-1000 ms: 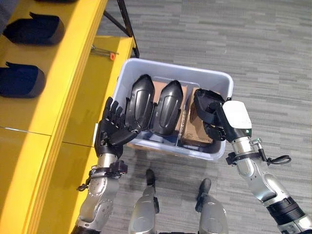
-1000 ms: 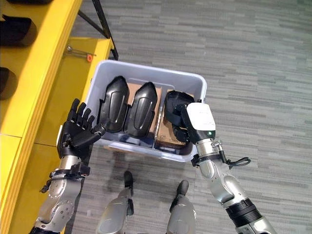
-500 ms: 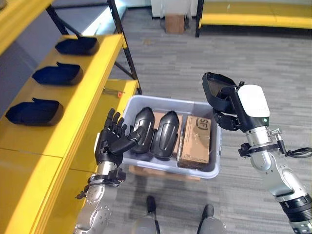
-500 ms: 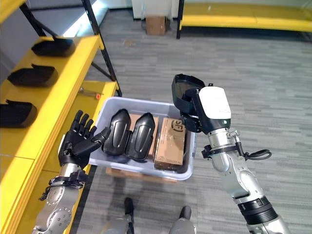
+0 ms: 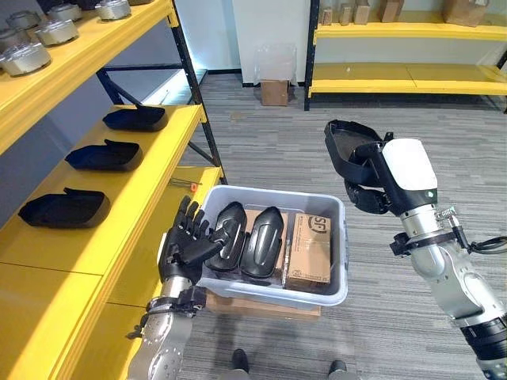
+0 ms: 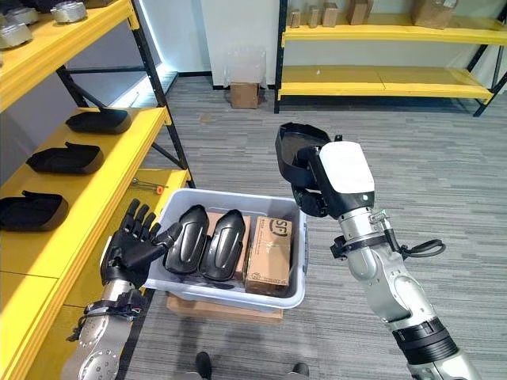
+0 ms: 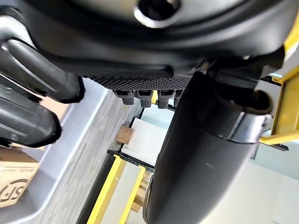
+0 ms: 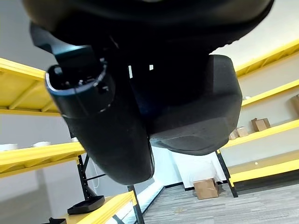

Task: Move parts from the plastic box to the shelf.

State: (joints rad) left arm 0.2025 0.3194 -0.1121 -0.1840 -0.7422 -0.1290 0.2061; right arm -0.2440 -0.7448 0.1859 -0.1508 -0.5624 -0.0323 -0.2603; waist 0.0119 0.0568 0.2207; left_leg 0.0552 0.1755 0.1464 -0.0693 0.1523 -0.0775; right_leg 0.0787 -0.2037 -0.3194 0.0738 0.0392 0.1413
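The curved black moulded plastic part (image 5: 348,150), a hollow shell with a raised rim, is held up in the air at the right centre of the frame, above and to the right of the pale grey plastic box (image 5: 273,289), with the right hand (image 5: 371,180) curled round it. Two more glossy black shell parts (image 5: 245,243) lie side by side in the left half of the box, and one brown cardboard carton (image 5: 308,252) lies in its right half. The left hand (image 5: 184,244) hovers at the box's left wall with fingers spread wide, holding nothing. Along the left side runs a yellow shelf (image 5: 119,186) on dark uprights, carrying three black shell parts (image 5: 104,155) in a row. The floor is grey striped carpet (image 5: 261,127), and a second yellow rack (image 5: 396,75) stands against the far wall.
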